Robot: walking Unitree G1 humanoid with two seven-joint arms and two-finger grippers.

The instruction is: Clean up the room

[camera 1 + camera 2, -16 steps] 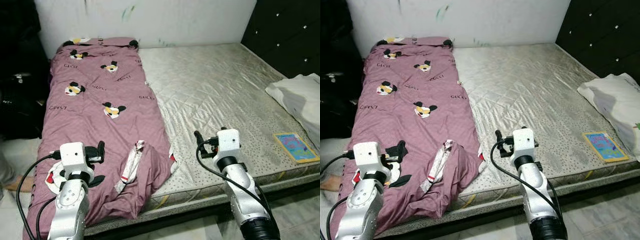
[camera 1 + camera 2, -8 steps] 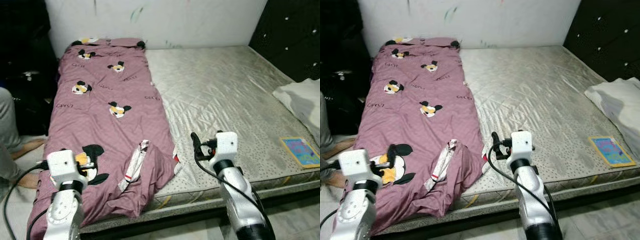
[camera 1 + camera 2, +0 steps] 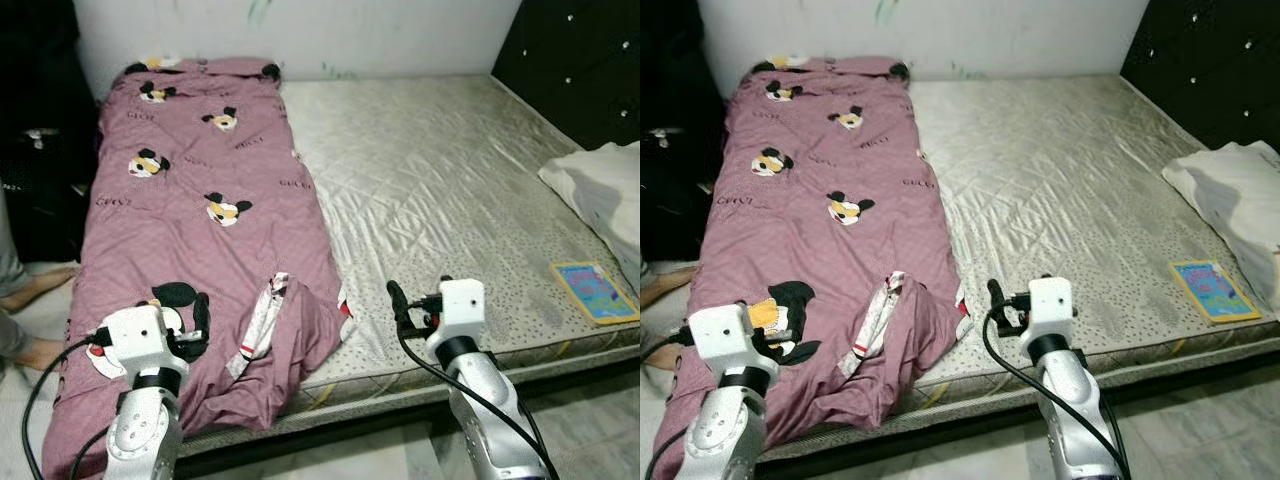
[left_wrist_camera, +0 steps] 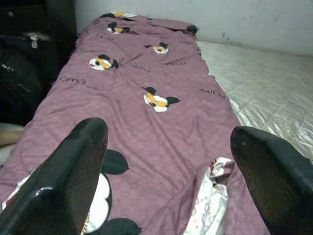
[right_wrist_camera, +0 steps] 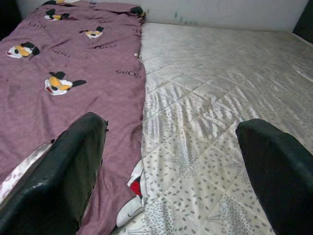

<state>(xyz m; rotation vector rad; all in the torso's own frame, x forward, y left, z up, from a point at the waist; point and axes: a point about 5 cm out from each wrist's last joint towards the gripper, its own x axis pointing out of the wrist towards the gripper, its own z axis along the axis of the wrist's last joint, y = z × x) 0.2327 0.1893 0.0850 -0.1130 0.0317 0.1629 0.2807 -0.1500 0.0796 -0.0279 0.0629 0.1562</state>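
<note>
Robot faces the near edge of a bare quilted mattress [image 3: 440, 170]. Mauve blanket [image 3: 190, 200] with cartoon mouse prints runs lengthwise along the mattress's left side, from the white wall [image 3: 300, 30] down to the near edge; its near corner is bunched and folded over, with a strip of white lining [image 3: 262, 315] showing, and the fabric hangs over the bed edge. Left gripper [image 4: 171, 181] hovers above the blanket's near end, fingers [image 4: 68, 176] spread wide, holding nothing; the wrist view shows blanket between them. Right gripper [image 5: 171, 181] hovers over the near edge of the mattress just right of the blanket's border, fingers [image 5: 63, 176] also wide apart, empty; its wrist view shows the blanket edge and bare mattress between them. A white pillow [image 3: 600, 190] sits at the right side of the mattress, by the dark tufted headboard [image 3: 580, 70]. A small colourful book [image 3: 594, 290] lies flat on the mattress near the right front corner, just in front of the pillow. Dark bags [image 3: 40, 170] are stacked left of the bed. A person's bare feet [image 3: 30, 320] rest on the floor at the left edge.
</note>
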